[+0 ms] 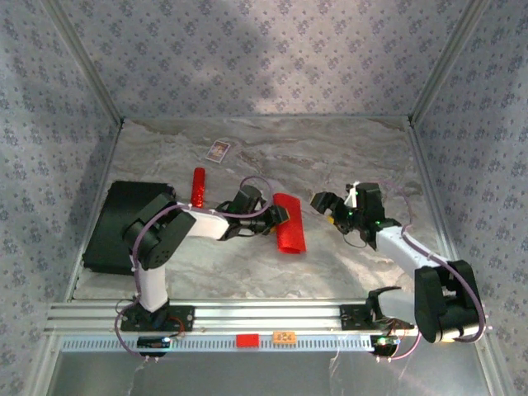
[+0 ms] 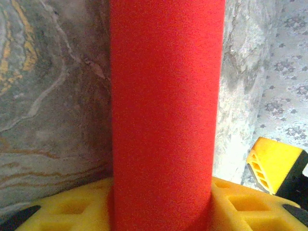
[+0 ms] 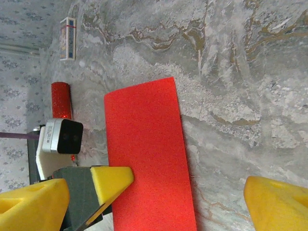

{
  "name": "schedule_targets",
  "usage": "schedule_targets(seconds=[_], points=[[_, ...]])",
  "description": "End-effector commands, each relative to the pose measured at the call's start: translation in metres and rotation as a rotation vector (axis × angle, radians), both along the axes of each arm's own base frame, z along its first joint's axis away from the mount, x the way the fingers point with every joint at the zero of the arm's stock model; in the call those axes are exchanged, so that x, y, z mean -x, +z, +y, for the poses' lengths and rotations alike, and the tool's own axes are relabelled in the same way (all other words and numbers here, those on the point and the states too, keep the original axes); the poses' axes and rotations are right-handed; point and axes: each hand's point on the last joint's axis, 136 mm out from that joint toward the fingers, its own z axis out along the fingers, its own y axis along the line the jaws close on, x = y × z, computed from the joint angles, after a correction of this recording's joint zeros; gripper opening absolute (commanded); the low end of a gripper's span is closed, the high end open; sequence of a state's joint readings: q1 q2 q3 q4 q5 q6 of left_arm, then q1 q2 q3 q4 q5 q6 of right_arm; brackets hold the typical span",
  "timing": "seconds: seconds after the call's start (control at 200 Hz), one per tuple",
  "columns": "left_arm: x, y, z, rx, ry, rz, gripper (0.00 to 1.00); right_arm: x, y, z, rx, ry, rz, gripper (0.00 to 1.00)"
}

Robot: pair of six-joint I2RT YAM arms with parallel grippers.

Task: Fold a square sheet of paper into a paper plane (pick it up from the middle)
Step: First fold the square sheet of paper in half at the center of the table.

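We look down on a desk [image 1: 346, 157] with a grey marble-patterned top veined in ochre. It is closed in on three sides by walls [image 1: 247, 58] papered in a pale floral print, and an aluminium rail [image 1: 264, 314] runs along its near edge. A black pad [image 1: 120, 231] lies flat at the left side. Beyond it a red cylindrical stick [image 1: 198, 188] rests on the marble, and a small printed card [image 1: 218, 150] lies farther back, close to the stick's far end. The red sheet of paper [image 1: 290, 224] lies near the middle of the desk, creased into a long narrow rectangle, its long sides running roughly from far to near. The left end effector [image 1: 278, 217] sits at the paper's left long edge. In the right wrist view one of its yellow fingers [image 3: 111, 179] reaches that edge with its tip. In its own wrist view the red strip rises up the middle, with yellow pads showing on both sides of it at the bottom. We cannot tell whether those fingers are clamped on the paper or only resting against it. The right end effector [image 1: 328, 204] hangs just to the right of the paper, apart from it, its fingers spread wide and grasping nothing.
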State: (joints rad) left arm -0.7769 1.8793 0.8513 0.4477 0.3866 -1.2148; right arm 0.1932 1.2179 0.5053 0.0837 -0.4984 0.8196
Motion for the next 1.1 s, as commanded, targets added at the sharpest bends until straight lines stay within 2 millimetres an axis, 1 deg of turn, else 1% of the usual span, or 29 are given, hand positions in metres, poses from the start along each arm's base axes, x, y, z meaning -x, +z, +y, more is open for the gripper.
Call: schedule_targets(seconds=[0.0,0.055,0.18,0.27,0.405,0.55,0.655,0.755,0.849,0.999,1.094], points=[[0.008,-0.021,0.02,-0.181,0.0,0.02,0.48,-0.006,0.011,0.008,-0.007,0.036,-0.032,0.96],[0.007,-0.019,0.024,-0.242,-0.021,0.001,0.48,-0.007,0.011,0.008,-0.006,0.034,-0.032,0.96],[0.005,-0.011,0.03,-0.366,-0.062,-0.052,0.55,-0.007,0.011,0.009,-0.003,0.037,-0.032,0.96],[0.006,-0.011,0.036,-0.439,-0.077,-0.067,0.58,-0.007,0.011,0.009,-0.004,0.036,-0.036,0.95],[0.004,-0.008,0.044,-0.479,-0.069,-0.091,0.6,-0.007,0.013,0.01,-0.004,0.042,-0.04,0.95],[0.0,0.004,0.046,-0.481,-0.075,-0.142,0.62,-0.007,0.011,0.011,-0.004,0.047,-0.038,0.95],[-0.002,0.01,0.047,-0.471,-0.076,-0.157,0.62,-0.007,0.011,0.013,-0.007,0.051,-0.038,0.95],[-0.004,0.007,0.051,-0.462,-0.068,-0.146,0.59,-0.006,0.01,0.014,-0.005,0.056,-0.037,0.95],[-0.006,0.002,0.052,-0.429,-0.072,-0.119,0.49,-0.006,0.008,0.013,-0.001,0.051,-0.032,0.95],[-0.005,-0.004,0.054,-0.418,-0.086,-0.101,0.48,-0.006,0.008,0.014,0.0,0.053,-0.03,0.95],[-0.004,-0.005,0.05,-0.397,-0.101,-0.097,0.48,-0.006,0.007,0.015,0.001,0.053,-0.029,0.95]])
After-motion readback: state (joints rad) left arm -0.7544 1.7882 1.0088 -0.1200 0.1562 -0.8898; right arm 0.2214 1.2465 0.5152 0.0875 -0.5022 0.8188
